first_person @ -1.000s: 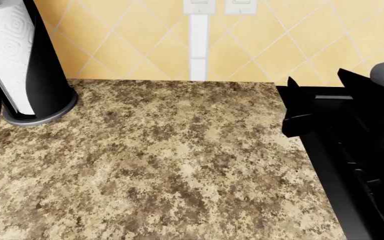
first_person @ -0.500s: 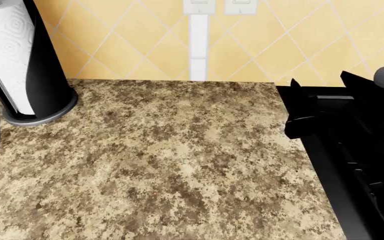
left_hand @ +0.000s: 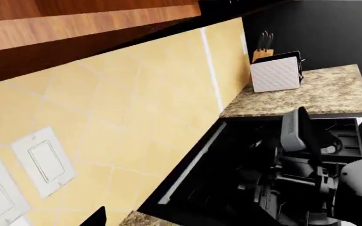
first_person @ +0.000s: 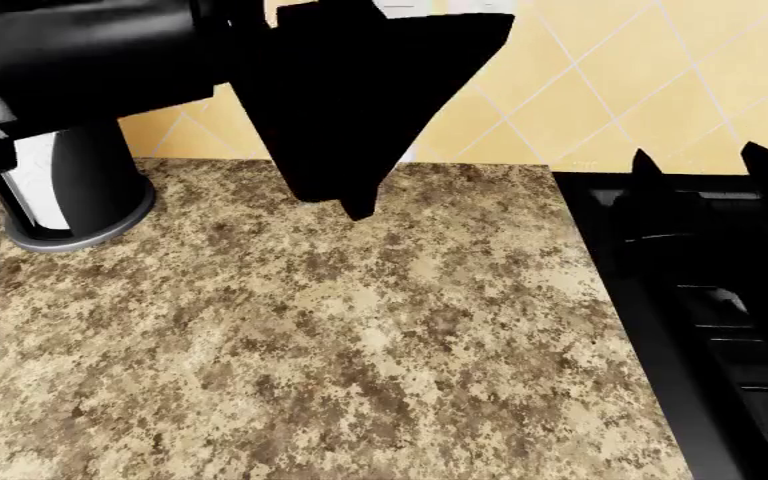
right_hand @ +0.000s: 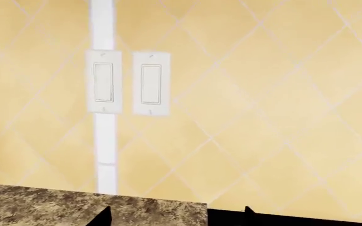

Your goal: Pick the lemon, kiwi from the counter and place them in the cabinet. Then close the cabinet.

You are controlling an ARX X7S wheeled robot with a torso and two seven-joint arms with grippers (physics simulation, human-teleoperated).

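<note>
A yellow tiled wall is backing a speckled granite table, with a black stove sitting just beside it on the right. Two white wall switches are sitting side by side on the tiles above the table's back edge. A paper towel holder is standing at the back left of the table, partly hidden. The left arm is reaching across the upper part of the head view, and its left gripper is hanging as a dark wedge above the table; I cannot tell whether it is spread or pressed together. The right gripper is showing over the stove. Neither fruit is showing on the table. Beyond the stove, a knife block is standing against the wall next to a white box.
</note>
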